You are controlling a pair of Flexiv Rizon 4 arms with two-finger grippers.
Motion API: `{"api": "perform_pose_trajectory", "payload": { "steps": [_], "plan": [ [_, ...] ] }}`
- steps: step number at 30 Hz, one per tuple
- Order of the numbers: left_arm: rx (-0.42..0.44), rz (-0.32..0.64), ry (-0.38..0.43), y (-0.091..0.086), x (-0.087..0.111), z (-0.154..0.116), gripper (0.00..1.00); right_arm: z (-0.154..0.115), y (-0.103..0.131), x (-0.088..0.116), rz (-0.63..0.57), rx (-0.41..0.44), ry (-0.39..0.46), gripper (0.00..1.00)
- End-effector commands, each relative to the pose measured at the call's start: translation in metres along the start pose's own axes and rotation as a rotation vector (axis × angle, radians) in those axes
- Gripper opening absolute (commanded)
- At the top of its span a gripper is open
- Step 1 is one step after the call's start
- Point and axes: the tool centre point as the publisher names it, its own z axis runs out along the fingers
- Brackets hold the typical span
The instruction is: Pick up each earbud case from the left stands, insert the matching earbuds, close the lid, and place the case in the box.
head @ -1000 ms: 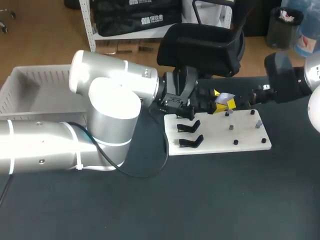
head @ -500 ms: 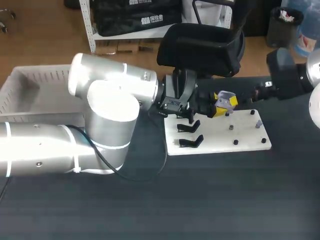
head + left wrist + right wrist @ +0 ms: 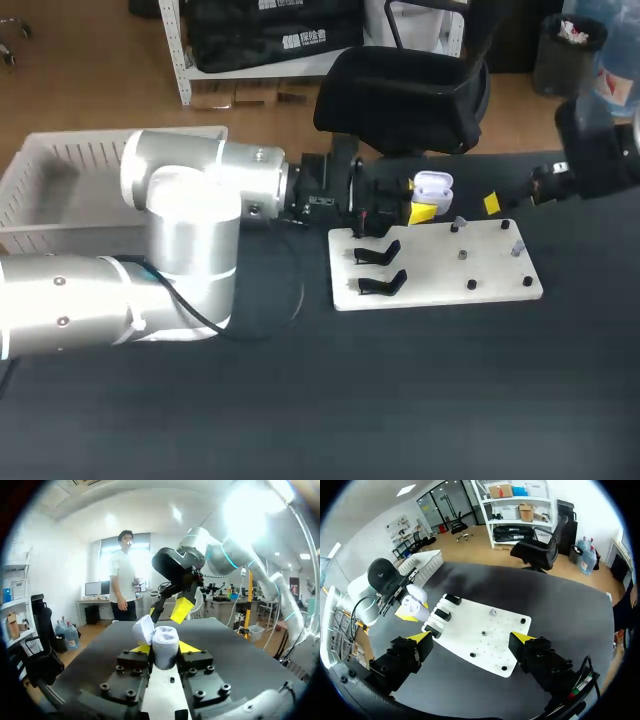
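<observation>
A white earbud case (image 3: 432,186) with its lid standing open sits between the yellow fingertips of my left gripper (image 3: 420,210), which is shut on it above the back edge of the white board (image 3: 435,290). In the left wrist view the case (image 3: 164,646) fills the gap between the fingers, lid (image 3: 143,629) tipped to one side. My right gripper (image 3: 495,203) hangs open a short way to the case's right, apart from it. In the right wrist view its own fingers (image 3: 418,636) stand wide over the board (image 3: 485,632), with the held case (image 3: 416,602) beyond.
Three empty black stands (image 3: 380,268) sit on the board's left part, and several small black pegs (image 3: 471,285) dot its right part. A small grey piece (image 3: 516,247) rests near the right end. A white basket (image 3: 40,185) stands at the table's back left.
The grippers were close together at the case. My right gripper has since drawn back to the right. My left gripper has turned and pulled slightly left, and the open case now shows plainly.
</observation>
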Motion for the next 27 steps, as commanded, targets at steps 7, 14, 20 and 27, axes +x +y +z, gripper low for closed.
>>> {"api": "perform_pose_trajectory", "payload": {
  "steps": [7,14,20,27],
  "plan": [
    [-0.013,-0.003,-0.093,0.013,-0.006,-0.014,0.00,-0.015,-0.010,0.011,0.015,0.302,0.101,1.00],
    [-0.066,-0.004,-0.114,0.020,-0.009,-0.013,0.00,-0.005,-0.020,0.023,-0.008,0.389,0.176,1.00],
    [-0.072,-0.013,-0.109,0.025,-0.005,-0.009,0.00,-0.002,-0.025,0.027,0.016,0.421,0.192,1.00],
    [-0.077,-0.002,-0.079,0.027,-0.003,-0.004,0.00,-0.003,-0.032,0.031,0.017,0.449,0.216,1.00]
  ]
}}
